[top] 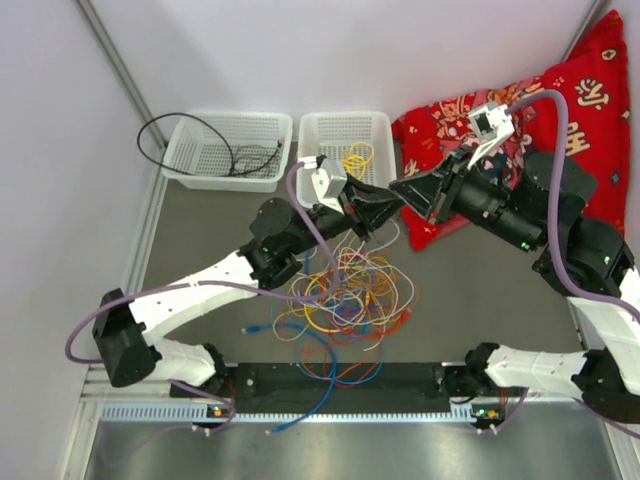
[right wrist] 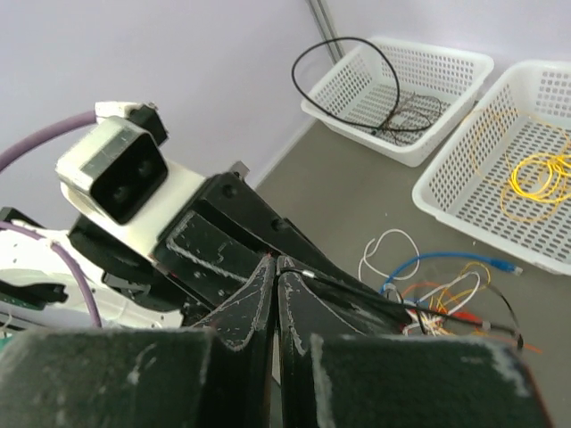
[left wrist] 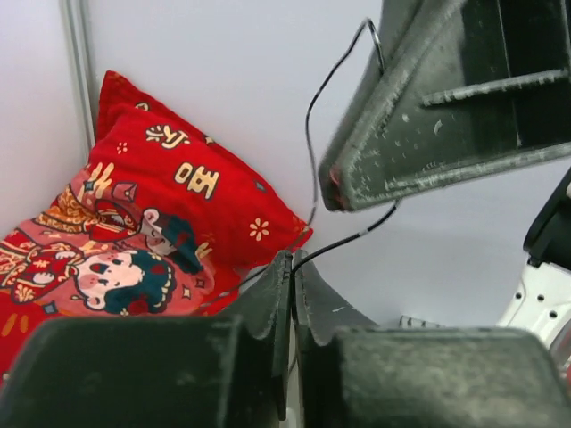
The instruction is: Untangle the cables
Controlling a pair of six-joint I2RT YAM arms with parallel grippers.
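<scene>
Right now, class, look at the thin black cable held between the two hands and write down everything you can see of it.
The black cable is a thin, flexible wire with a dark coating. It hangs in the air, pinched between the shut fingers of the left hand. A short, straight span runs up to the right hand, also shut on it. Another stretch rises in a tall arc and disappears behind that hand. Its ends are hidden.

Robot test cell in a lab: plain white partition walls (top: 300,50) on an aluminium post (top: 118,68), grey desk (top: 195,215) with robot arms (top: 200,290) bolted at its near edge, white sorting baskets (top: 230,117), slotted wiring duct (top: 340,412).
</scene>
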